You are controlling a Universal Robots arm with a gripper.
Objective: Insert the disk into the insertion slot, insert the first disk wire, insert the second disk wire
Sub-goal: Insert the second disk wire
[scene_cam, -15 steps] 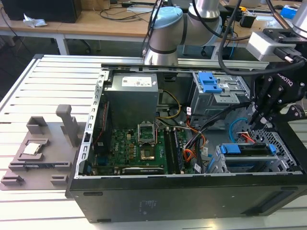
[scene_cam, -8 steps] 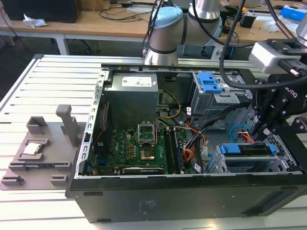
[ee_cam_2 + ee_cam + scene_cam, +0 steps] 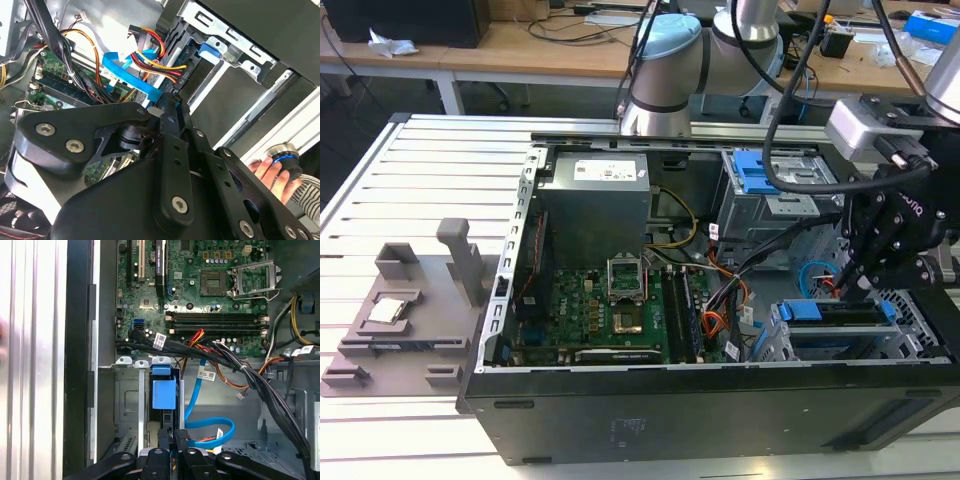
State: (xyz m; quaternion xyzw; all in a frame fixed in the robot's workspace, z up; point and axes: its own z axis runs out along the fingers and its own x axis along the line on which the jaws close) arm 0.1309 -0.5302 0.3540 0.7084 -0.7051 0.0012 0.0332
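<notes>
the disk (image 3: 163, 395) sat seated in the insertion slot (image 3: 127, 405) just ahead of the claw (image 3: 170, 440); claw closed, unclear whether on something. wire step judged underway, needing the second disk wire (image 3: 210, 432) beside it plugged.

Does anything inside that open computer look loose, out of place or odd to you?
The light-blue flat cable curls in a slack loop on the case floor beside the drive cage, rather than lying tidily. In the second wrist view a person's hand rests on a round knob just outside the case. Nothing looks damaged.
</notes>
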